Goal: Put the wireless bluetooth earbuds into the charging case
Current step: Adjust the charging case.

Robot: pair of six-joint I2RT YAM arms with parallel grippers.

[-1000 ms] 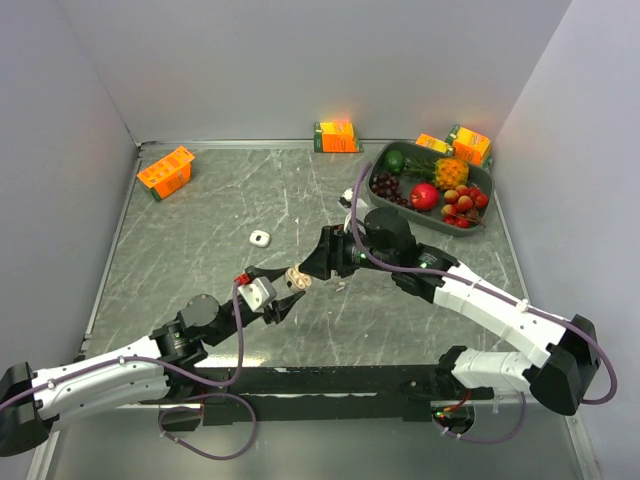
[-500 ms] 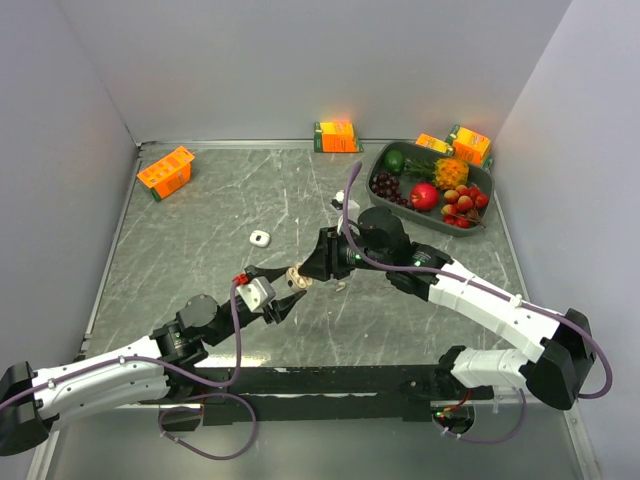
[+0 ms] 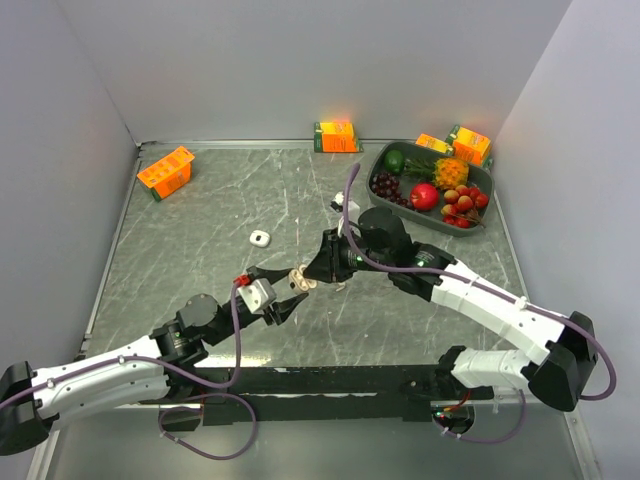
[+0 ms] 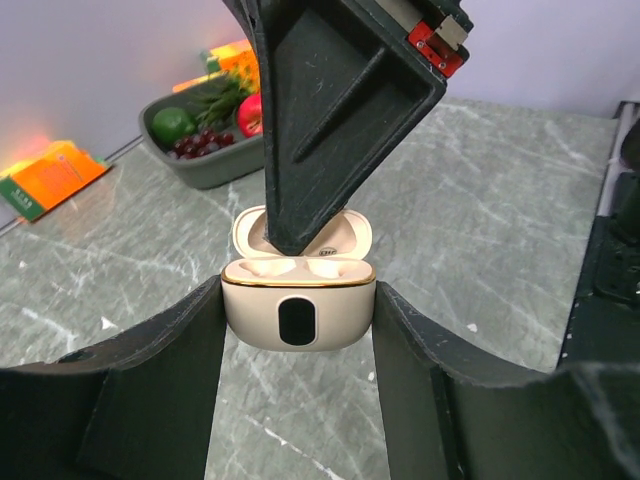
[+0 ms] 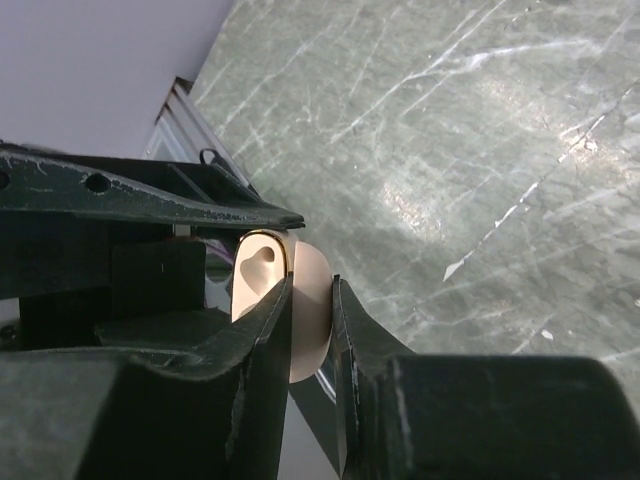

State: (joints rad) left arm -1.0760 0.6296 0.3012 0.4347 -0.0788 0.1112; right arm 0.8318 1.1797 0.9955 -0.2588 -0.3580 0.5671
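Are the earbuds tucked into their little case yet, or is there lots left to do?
Done: the left tool holds the charging case, lid open. In hand: the right tool's fingers sit either side of the lid. Left: both pockets look empty, so every earbud still has to go in.

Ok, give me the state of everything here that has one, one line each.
Case: lid open, both sockets look empty, held up off the table.
Left gripper: around the case body.
Right gripper: pinching the edge of the case lid.
Spare case: lying on the table, untouched; open or shut unclear.
Tray: filled with fruit.
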